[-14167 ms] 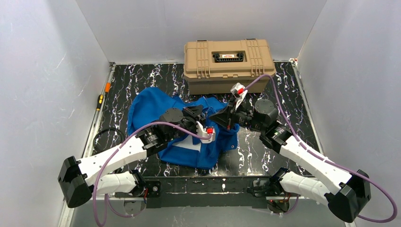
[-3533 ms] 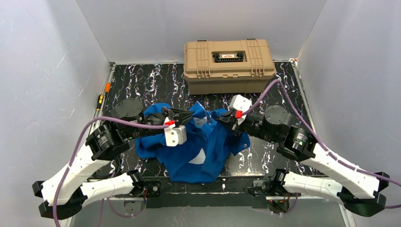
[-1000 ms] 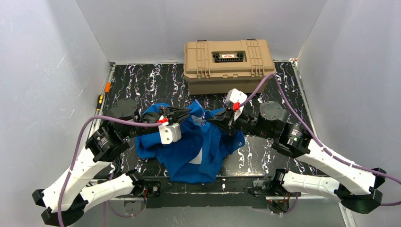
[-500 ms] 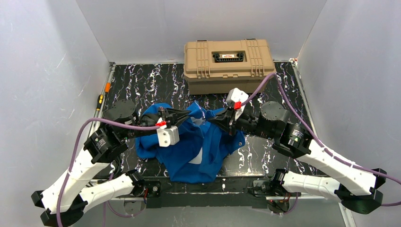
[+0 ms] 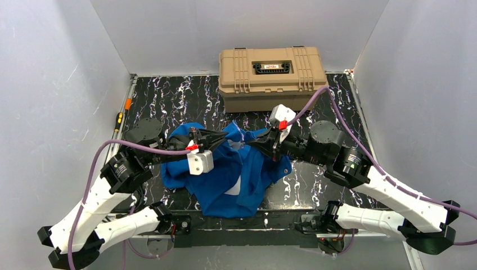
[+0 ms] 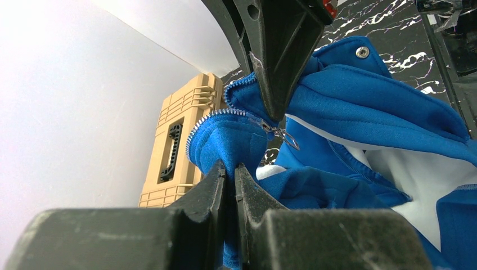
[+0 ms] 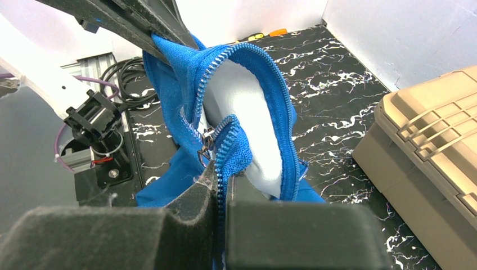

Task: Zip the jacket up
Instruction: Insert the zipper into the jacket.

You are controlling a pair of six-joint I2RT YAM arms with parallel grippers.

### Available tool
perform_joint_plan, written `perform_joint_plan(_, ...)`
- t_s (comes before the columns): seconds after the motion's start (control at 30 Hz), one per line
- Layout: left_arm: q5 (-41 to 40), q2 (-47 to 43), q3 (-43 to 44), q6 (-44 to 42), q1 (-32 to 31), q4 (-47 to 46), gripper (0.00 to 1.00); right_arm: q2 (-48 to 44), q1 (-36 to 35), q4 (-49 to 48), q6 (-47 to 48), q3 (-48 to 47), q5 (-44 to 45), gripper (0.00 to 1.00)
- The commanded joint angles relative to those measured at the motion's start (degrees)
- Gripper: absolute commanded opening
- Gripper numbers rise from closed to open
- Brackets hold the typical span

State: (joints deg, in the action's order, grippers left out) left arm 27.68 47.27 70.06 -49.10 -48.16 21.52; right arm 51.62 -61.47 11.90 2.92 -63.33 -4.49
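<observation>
The royal-blue jacket (image 5: 225, 174) lies bunched in the middle of the table, and its upper part is lifted between the two grippers. My left gripper (image 5: 224, 136) is shut on a blue fold beside the zipper teeth (image 6: 230, 169). My right gripper (image 5: 252, 144) is shut on the other zipper edge (image 7: 220, 169), just below the metal slider and pull (image 7: 205, 140). The slider also shows in the left wrist view (image 6: 275, 130), right under the right gripper's fingers (image 6: 281, 56). The pale lining (image 7: 242, 107) shows between the open zipper edges.
A tan hard case (image 5: 272, 76) stands at the back, just behind the jacket. A screwdriver (image 5: 119, 119) and an orange item (image 5: 128, 104) lie along the left edge. A black cable coil (image 5: 121, 163) sits at the left. White walls close in three sides.
Nothing visible has moved over the last second. Since 14 s ago, the left arm has drawn back to the left, and the jacket is now bunched and lifted between the two grippers.
</observation>
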Motion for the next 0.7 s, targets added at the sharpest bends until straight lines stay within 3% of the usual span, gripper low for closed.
perform_joint_plan(0.0, 1.42, -0.5, 0.01, -0.77, 0.16, -1.13, 0.0, -1.17, 0.21, -4.76, -1.2, -2.94, 0.01, 0.01)
perform_joint_plan(0.67, 2.15, -0.42, -0.48, -2.02, 0.17, 0.25, 0.0, -1.7, 0.21, -4.69, -2.28, -2.94, 0.36, 0.01)
